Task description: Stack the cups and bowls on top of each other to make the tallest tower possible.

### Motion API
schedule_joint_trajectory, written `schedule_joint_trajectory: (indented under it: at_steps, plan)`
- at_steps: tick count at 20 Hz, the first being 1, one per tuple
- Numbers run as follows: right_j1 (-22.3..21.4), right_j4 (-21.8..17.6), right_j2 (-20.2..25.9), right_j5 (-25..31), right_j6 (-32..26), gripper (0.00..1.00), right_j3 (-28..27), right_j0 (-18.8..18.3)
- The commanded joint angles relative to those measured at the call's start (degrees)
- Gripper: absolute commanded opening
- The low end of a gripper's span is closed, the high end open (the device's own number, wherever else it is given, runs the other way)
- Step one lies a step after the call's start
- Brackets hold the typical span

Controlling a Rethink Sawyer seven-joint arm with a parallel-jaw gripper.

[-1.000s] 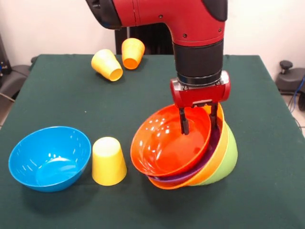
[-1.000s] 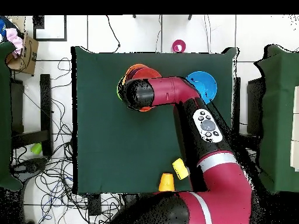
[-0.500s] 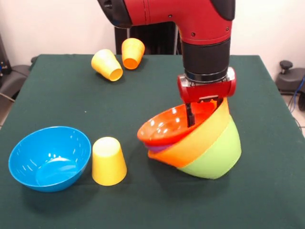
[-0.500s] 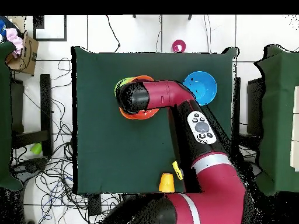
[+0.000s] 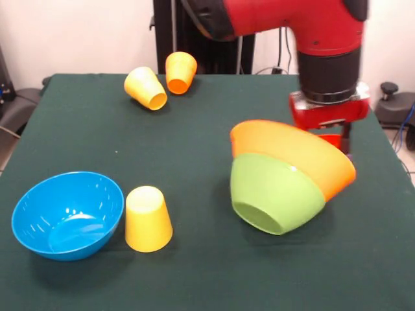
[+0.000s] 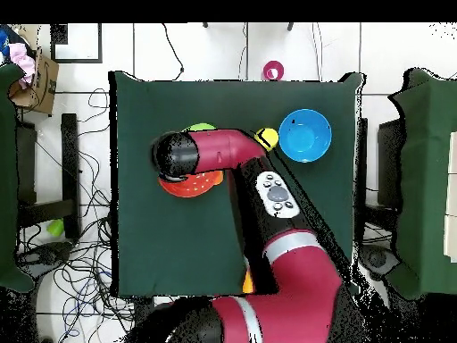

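Note:
A nested stack of bowls lies tipped on its side right of the table's centre, bottoms toward the camera. The lime green bowl (image 5: 275, 194) is outermost and the large orange bowl (image 5: 292, 152) sits behind it. The inner bowls are hidden in the front view; the overhead view shows the red-orange bowl (image 6: 187, 186). My gripper (image 5: 332, 133) is behind the stack's upper right rim and holds it, its fingers mostly hidden. A blue bowl (image 5: 68, 214) stands alone at the front left, with an upside-down yellow cup (image 5: 148, 219) beside it.
A second yellow cup (image 5: 146, 88) lies on its side at the far left next to an orange cup (image 5: 180, 71). A small magenta bowl (image 6: 272, 71) lies on the floor beyond the table edge. The blue bowl (image 6: 304, 135) also shows in the overhead view.
My arm has moved to the right in the front view with the stack. The stack has turned over, so its bottoms now face the camera instead of its openings.

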Motion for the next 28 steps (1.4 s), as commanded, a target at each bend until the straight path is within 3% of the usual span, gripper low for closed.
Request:
schedule_joint_trajectory:
  at_steps: [1,7,12,19,28]
  plan:
    - [2.3,3.7,-2.5,-6.4,16.5,1.0,0.5,6.9]
    - [4.6,6.8,-8.5,-6.7,22.7,1.0,-8.3,13.4]
    - [7.3,4.5,-15.2,0.4,22.6,1.0,-20.3,16.0]
    - [9.7,2.2,-19.5,-1.6,21.9,1.0,-23.5,16.9]
    - [16.3,0.5,-23.5,-4.6,18.0,1.0,-31.6,16.6]
